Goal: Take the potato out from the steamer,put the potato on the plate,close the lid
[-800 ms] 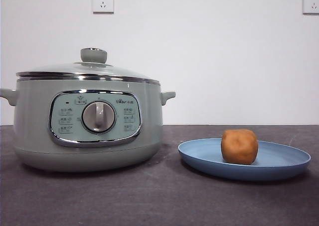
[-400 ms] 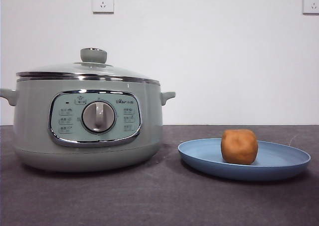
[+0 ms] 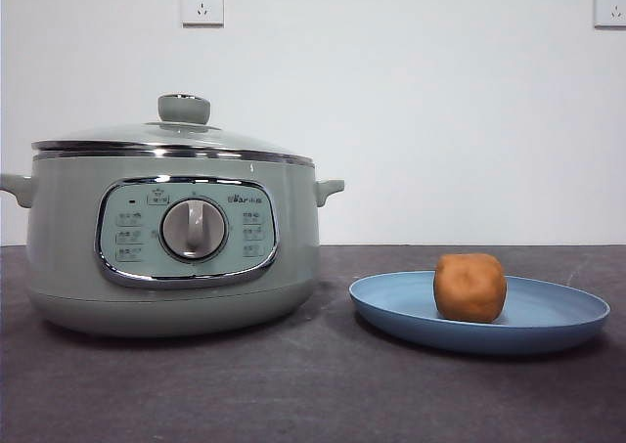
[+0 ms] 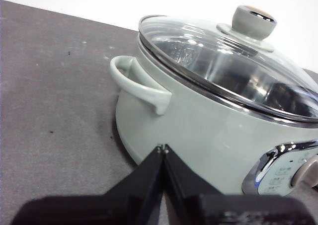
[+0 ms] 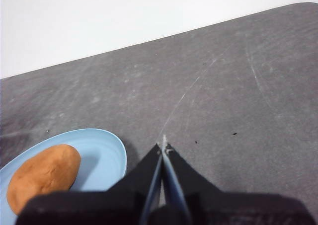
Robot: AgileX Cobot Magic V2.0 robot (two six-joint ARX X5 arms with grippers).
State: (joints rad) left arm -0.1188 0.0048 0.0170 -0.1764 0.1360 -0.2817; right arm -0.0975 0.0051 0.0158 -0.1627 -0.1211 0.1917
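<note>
A dark grey table (image 3: 313,394) fills the lower part of the front view, its cloth-like surface matte and faintly mottled. Up close in the right wrist view it carries pale scratches and a few small dark specks (one long thin line runs across it). Behind stands a plain white wall (image 3: 440,120). Two white wall sockets sit high on it: one socket (image 3: 201,3) on the left, another socket (image 3: 609,5) at the right edge.

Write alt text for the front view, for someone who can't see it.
A sage-green steamer with its glass lid on stands beside a blue plate holding an orange-brown potato, all on a dark table before a white wall.
</note>
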